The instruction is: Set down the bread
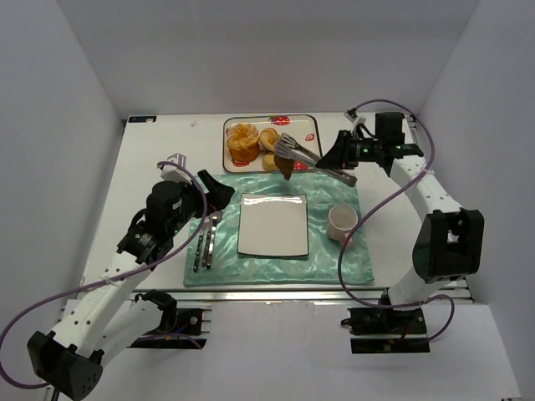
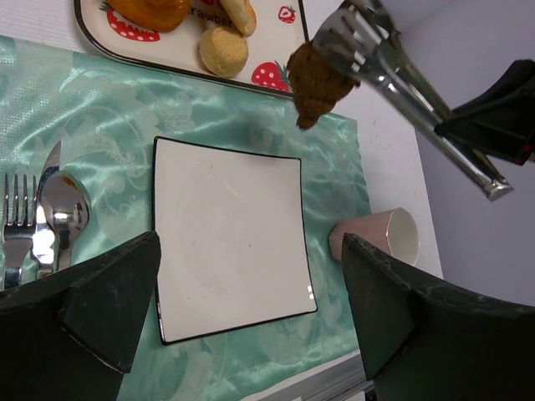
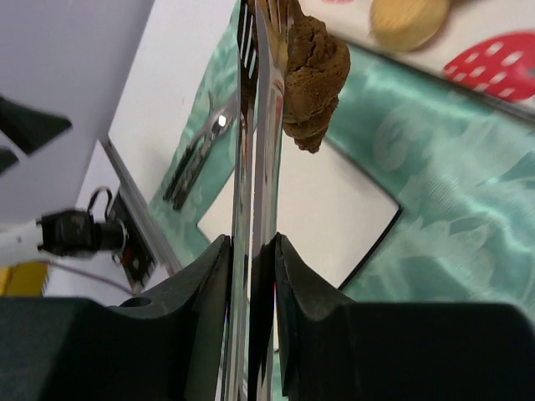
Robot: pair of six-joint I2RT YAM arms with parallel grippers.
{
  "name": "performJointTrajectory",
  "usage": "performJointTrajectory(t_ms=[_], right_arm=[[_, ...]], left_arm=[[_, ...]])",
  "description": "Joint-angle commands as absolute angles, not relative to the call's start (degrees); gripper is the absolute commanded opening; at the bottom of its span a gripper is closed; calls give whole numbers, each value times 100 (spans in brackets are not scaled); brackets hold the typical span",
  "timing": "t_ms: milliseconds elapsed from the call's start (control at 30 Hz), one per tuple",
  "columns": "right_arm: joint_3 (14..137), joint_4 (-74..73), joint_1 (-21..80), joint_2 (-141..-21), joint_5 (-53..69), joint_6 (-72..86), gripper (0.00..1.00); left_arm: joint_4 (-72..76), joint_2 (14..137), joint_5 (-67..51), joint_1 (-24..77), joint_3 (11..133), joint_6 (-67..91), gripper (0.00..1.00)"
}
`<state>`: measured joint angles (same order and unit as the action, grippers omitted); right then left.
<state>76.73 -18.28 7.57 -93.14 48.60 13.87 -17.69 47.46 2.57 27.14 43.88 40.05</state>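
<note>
The right hand [image 3: 251, 251] is gripping tongs [image 1: 313, 159] that are pinching the bread [image 1: 287, 165].
The bread is hanging out ahead of that hand, over the mat [image 1: 276, 271]; the left hand [image 2: 251, 284] is hovering, fingers spread apart.

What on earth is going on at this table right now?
The right hand is clamped on a pair of tongs, and the tongs pinch a small dark brown bread, held in the air between the strawberry tray and the white square plate. Nothing lies on the plate yet. The left hand hangs open over the green mat near the fork and spoon, holding nothing.
</note>
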Motion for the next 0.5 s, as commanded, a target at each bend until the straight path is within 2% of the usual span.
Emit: performJointTrajectory(t_ms=[0, 233, 467], right_arm=[[7428, -2434, 1054, -8904, 4940, 652, 28], [6865, -2760, 1730, -8482, 4685, 44, 28], [6513, -2768, 1916, -8314, 4562, 18, 36]], left_arm=[[-1687, 4650, 237, 2733, 4509, 3964, 98], [-1775, 4501, 246, 2733, 4447, 3981, 98], [-1898, 4228, 281, 2733, 4324, 4043, 98]])
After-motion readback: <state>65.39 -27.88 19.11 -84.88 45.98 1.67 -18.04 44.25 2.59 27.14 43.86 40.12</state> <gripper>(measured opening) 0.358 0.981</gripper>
